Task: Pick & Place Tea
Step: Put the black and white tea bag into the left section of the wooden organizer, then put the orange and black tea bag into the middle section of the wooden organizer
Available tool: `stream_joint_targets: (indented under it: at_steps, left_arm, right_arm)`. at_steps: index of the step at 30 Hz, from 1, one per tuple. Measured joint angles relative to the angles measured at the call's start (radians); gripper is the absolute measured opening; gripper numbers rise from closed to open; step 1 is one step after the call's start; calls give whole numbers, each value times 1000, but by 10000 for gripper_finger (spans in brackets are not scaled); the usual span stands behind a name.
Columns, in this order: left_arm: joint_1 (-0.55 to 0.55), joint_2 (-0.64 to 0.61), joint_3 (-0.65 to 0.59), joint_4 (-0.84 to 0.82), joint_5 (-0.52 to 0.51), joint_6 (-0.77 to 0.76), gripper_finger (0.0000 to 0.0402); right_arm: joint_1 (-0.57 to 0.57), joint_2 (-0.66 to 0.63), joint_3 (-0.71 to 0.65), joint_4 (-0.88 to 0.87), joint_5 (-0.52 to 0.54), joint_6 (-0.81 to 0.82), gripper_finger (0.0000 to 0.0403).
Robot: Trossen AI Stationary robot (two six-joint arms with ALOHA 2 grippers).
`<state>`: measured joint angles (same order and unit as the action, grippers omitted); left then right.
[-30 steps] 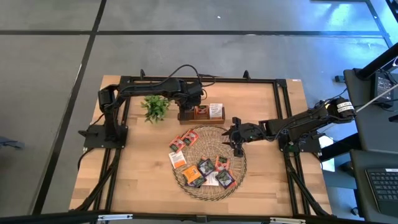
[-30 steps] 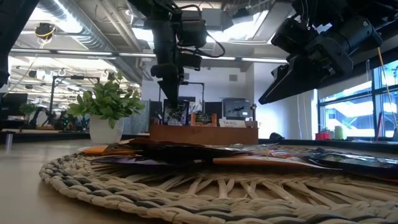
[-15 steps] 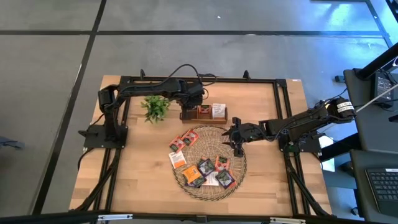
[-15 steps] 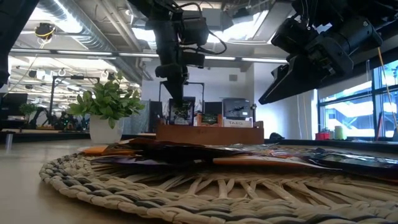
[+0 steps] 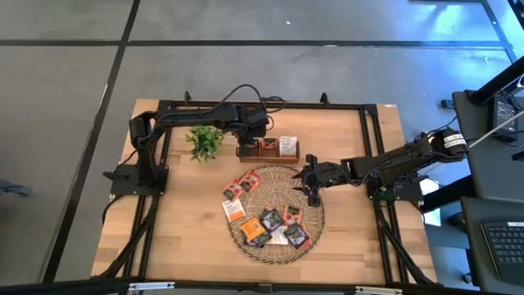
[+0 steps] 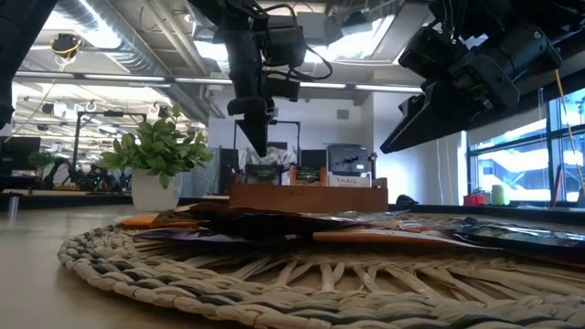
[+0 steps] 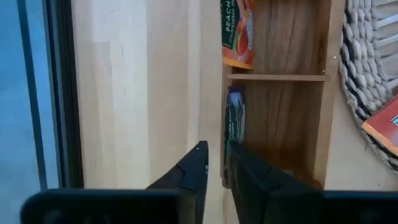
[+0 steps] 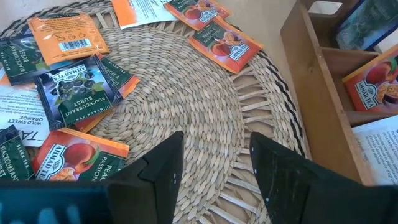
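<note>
From above, my left gripper [image 5: 243, 144] covers the end compartment of the wooden box [image 5: 268, 156], so I cannot see what stands in it. My wrist picture cuts that box off at the top and at the bottom. The dark sachet [image 7: 234, 121] there shows edge-on, its print unreadable. In the low view the sachets on the woven tray [image 6: 274, 274] merge into one flat dark layer.
</note>
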<state>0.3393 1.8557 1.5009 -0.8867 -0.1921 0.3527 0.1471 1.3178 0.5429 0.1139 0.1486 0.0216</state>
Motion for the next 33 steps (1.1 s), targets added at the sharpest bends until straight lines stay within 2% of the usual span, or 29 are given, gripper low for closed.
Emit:
stream_joint_targets:
  at_steps: [6,9,15,18,23,25,29,33]
  left_arm:
    - [0,0,0,-4,-5,1,79]
    - [0,-7,1,-22,-49,1,84]
    - [-7,-77,30,-29,-66,-55,86]
    - [-17,-138,30,-31,-12,-120,86]
    - [-71,-228,-8,-21,210,-246,86]
    - [-113,-244,-39,-16,263,-294,86]
    - [-216,-254,-125,69,277,-370,86]
    - [-325,-243,-223,258,277,-456,86]
  right_arm:
    - [0,0,0,0,0,0,186]
    - [0,0,0,0,0,0,186]
    - [0,0,0,-2,0,0,186]
    - [0,0,0,-4,0,0,186]
    - [0,0,0,-4,0,0,186]
    - [0,0,0,-3,0,0,186]
    - [0,0,0,0,0,0,186]
    - [0,0,0,0,-1,23,186]
